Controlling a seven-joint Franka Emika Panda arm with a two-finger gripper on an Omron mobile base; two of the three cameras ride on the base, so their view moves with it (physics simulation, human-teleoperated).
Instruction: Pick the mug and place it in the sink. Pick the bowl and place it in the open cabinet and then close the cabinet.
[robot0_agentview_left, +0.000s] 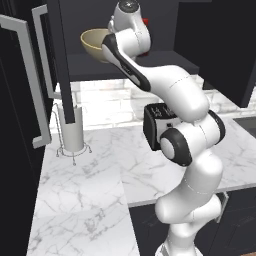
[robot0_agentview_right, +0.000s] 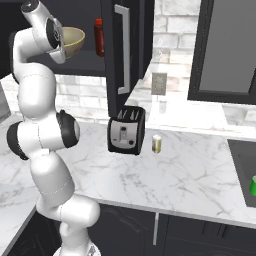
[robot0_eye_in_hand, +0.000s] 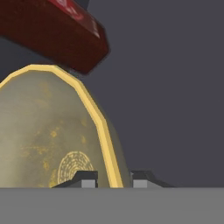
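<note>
The bowl (robot0_eye_in_hand: 48, 140) is pinched by its rim in my gripper (robot0_eye_in_hand: 113, 178), one finger inside the rim and one outside, jaws narrowed onto the thin wall. From the base cameras I see the bowl (robot0_agentview_left: 95, 44) lifted into the mouth of the open cabinet (robot0_agentview_left: 100, 67), tilted only slightly over the lower shelf, so I judge I'm in the placing step of the second half; the mug (robot0_agentview_right: 253, 186) already sits in the sink (robot0_agentview_right: 240, 165) at the right edge. Next I need to level the bowl, lower it onto the shelf and let go, then back the hand out and swing the door (robot0_agentview_right: 125, 50) shut by its bar handle (robot0_agentview_right: 123, 47). A dark red bottle (robot0_eye_in_hand: 52, 30) stands on the same shelf just beside the bowl, close enough that I could knock it over. Below on the marble counter (robot0_agentview_right: 190, 170) are a toaster (robot0_agentview_right: 126, 131), a small pale box (robot0_agentview_right: 156, 144) and a paper towel holder (robot0_agentview_left: 72, 132), all well clear of the hand
</note>
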